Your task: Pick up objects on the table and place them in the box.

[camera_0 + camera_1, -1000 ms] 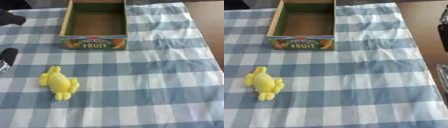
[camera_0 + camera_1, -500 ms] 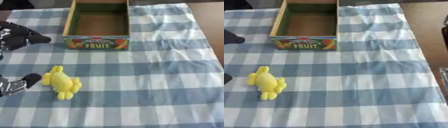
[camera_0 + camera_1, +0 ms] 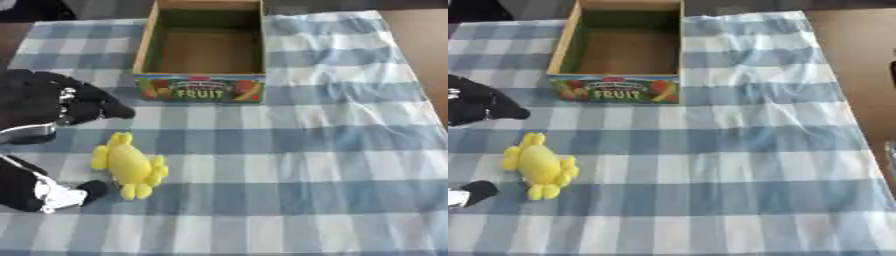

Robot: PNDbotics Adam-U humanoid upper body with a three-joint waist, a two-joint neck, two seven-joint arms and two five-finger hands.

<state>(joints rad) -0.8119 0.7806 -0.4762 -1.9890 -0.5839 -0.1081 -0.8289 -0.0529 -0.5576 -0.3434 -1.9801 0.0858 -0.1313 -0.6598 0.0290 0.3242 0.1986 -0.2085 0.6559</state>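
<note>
A yellow plush toy [image 3: 129,165] lies on the blue-and-white checked cloth [image 3: 306,150], left of the middle. My left hand [image 3: 48,102] comes in from the left edge and is open. Its black fingers [image 3: 98,106] reach out just above the toy, and its thumb [image 3: 68,193] lies just below and to the left of it. The toy sits in the gap between them, and I see no contact. The cardboard box [image 3: 203,92] with "FRUIT" on its front stands at the top centre and is empty inside. My right hand shows only as a sliver at the right edge of the right eye view.
The cloth is wrinkled on the right side [image 3: 367,95]. Bare brown table [image 3: 859,60] shows past the cloth's right edge, with a thin dark sliver [image 3: 892,75] at the picture's border.
My left hand has come further in from the left, and its fingers and thumb now flank the yellow toy. The toy and the box have stayed in place.
</note>
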